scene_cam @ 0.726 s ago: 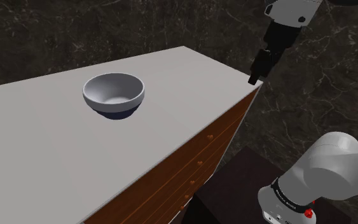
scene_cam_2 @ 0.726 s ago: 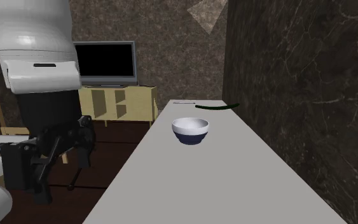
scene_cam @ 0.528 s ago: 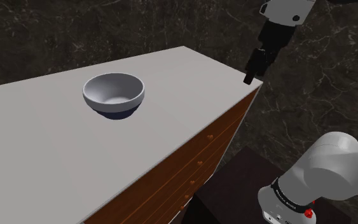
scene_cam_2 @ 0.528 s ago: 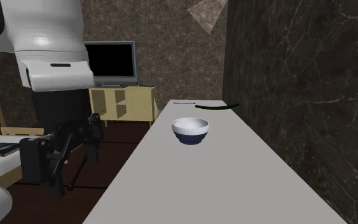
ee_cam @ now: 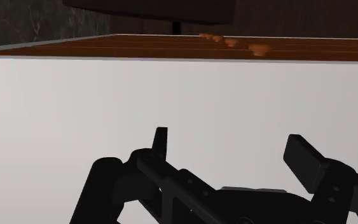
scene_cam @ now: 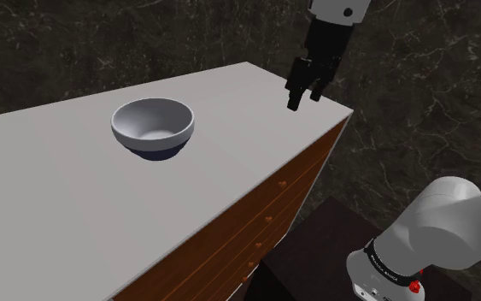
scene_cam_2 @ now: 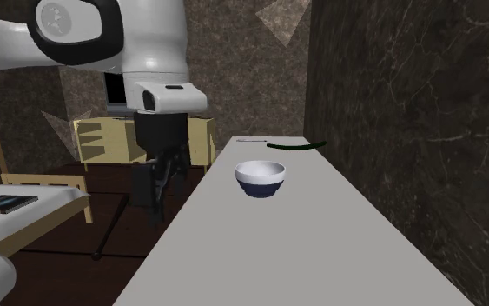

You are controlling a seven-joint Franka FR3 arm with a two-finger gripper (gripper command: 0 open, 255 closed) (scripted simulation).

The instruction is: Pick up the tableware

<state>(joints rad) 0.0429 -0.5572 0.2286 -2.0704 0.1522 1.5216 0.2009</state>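
Note:
A bowl [scene_cam: 153, 126], grey-white inside with a dark blue lower half [scene_cam_2: 260, 178], stands upright on the pale top of a dresser [scene_cam: 76, 214]. My black gripper [scene_cam: 302, 96] hangs over the top's right corner in the shoulder view, well to the right of the bowl and apart from it. In the second exterior view the gripper [scene_cam_2: 160, 196] sits beside the top's left edge, nearer the camera than the bowl. In the wrist view the gripper [ee_cam: 231, 149] is open, its fingers [ee_cam: 161, 141] standing apart over the bare pale top with nothing between them.
The dresser's brown drawer front with small knobs [scene_cam: 268, 218] drops away below the top's edge. Dark marbled wall [scene_cam_2: 407, 130] runs along the far side. A thin dark green object [scene_cam_2: 296, 146] lies at the top's far end. A yellow cabinet [scene_cam_2: 95, 143] stands behind the arm.
The gripper has swung to the shoulder view's left, from beyond the dresser's corner to over the top. In the second exterior view the arm moved right, toward the dresser. The bowl stayed put.

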